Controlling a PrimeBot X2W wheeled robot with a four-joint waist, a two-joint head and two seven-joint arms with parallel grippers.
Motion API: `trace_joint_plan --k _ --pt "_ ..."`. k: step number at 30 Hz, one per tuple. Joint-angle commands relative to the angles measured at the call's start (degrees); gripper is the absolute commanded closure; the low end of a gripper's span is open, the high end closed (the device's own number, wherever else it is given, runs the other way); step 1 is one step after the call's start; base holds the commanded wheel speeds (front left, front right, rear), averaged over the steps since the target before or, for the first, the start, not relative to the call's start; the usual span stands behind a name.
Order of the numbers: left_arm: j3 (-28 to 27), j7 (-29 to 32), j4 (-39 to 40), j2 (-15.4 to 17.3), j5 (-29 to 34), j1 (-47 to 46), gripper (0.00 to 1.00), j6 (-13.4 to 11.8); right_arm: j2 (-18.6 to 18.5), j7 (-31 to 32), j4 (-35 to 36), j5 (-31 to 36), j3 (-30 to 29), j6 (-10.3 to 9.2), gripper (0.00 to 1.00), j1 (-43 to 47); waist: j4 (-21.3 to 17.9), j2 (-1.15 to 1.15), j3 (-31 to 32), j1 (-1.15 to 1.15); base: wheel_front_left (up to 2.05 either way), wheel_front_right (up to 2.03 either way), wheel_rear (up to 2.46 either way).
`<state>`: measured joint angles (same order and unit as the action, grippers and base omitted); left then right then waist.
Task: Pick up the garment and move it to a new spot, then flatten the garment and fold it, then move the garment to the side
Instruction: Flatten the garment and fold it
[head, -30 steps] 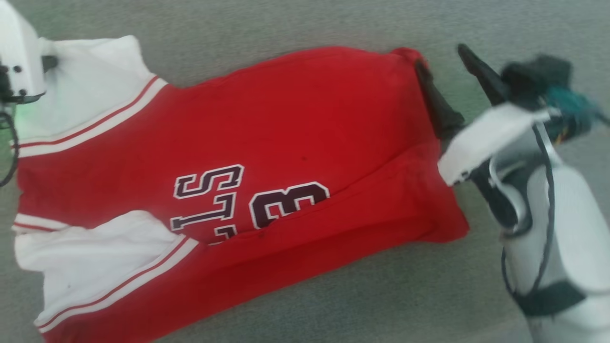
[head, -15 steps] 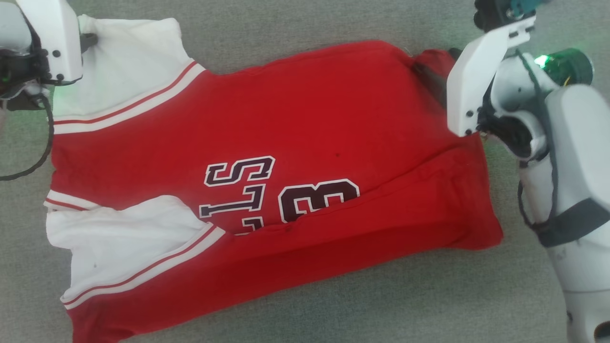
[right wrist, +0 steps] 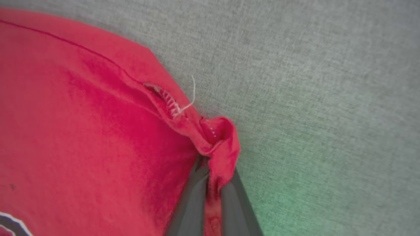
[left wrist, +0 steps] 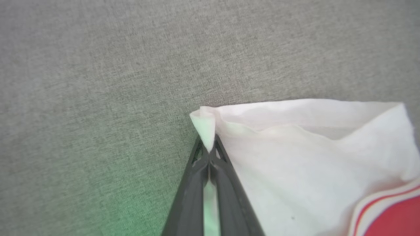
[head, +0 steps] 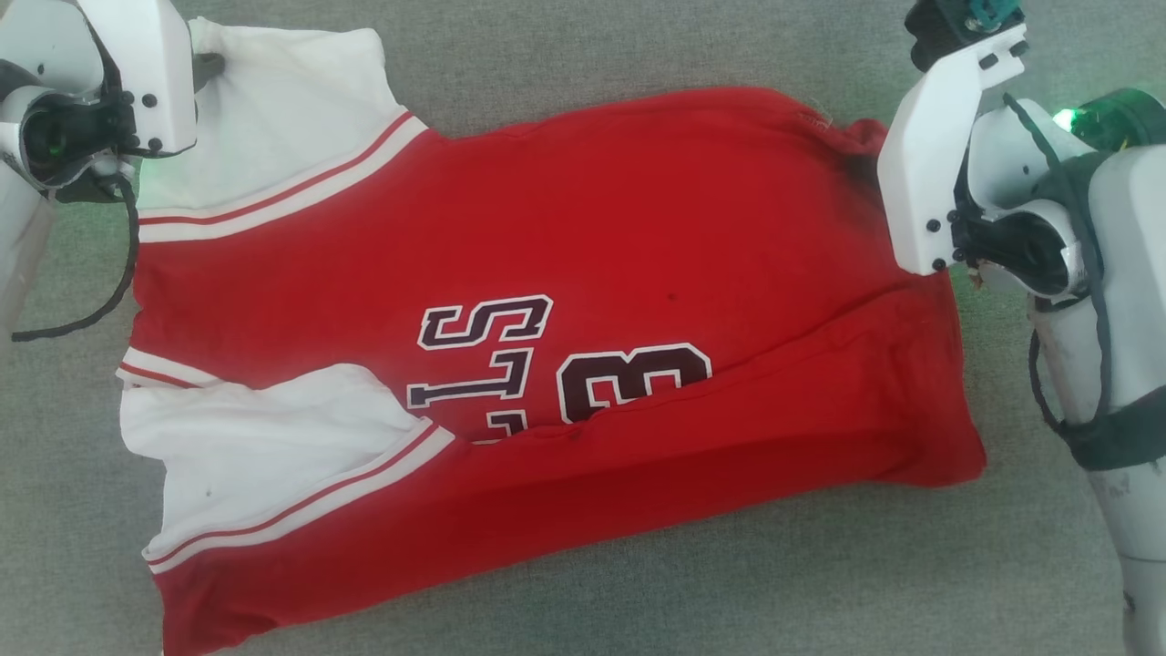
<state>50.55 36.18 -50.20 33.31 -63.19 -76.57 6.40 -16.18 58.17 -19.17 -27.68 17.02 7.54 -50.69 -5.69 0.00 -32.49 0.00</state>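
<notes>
I found the garment, a bright red, thin, shiny sports top with white sleeve ends and white-red-white stripe trim, lying spread out on the grey woven surface. I took its dark, white-edged number print as my reference. Just below that print, the near long edge was doubled over and covered the lower part of the digits. To the left of the print, one white sleeve was laid in across the body. From this I judged that flattening was finished and the first fold was in. I could not tell whether the garment had been moved to a new spot.

Up and far to the left of the print, my left end effector was closed on the tip of the other white sleeve. Up and to the right of the print, my right end effector was pinched on a bunched corner of the red hem, with cloth between its fingers. I judged that both holds were set to bring the far edge over the print. After that, any further fold and the move to the side were left to do.
</notes>
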Motion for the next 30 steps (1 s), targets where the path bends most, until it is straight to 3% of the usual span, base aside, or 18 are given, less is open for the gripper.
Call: trace_joint_plan --k 1,7,12,20,25,30 --pt "1.29 -0.11 -0.93 -0.83 0.72 1.46 1.0 0.4 0.34 1.54 -1.63 0.62 0.16 -0.1 1.0 4.45 0.02 0.0 0.09 0.0 0.0 0.0 0.0" --pt "1.17 -1.47 -1.32 -0.97 0.6 0.08 1.0 0.78 1.15 -1.88 0.29 1.54 -2.31 -0.1 1.0 3.81 0.33 0.0 0.95 0.0 0.0 0.0 0.0" --pt "1.33 1.0 -0.7 -0.71 -0.59 -0.75 1.0 0.96 0.74 -6.23 1.59 3.09 -3.86 -0.1 1.0 4.31 1.69 0.0 3.79 0.0 0.0 0.0 0.0" --pt "2.36 4.09 6.17 0.87 -0.54 1.29 1.0 -0.95 -1.31 -9.95 6.16 2.92 -6.2 -0.1 1.0 8.22 4.5 0.0 8.53 0.0 0.0 0.0 0.0" --pt "2.36 5.04 15.23 3.15 -1.55 4.88 1.0 -3.51 -2.97 -9.81 10.82 2.17 -8.18 -0.1 1.0 12.53 6.23 0.0 11.03 0.0 0.0 0.0 0.0" --pt "2.55 6.5 27.14 7.17 -3.2 10.72 1.0 -8.1 -4.71 -8.08 16.33 1.65 -9.52 -0.1 1.0 18.64 7.5 0.0 13.11 0.0 0.0 0.0 0.0"
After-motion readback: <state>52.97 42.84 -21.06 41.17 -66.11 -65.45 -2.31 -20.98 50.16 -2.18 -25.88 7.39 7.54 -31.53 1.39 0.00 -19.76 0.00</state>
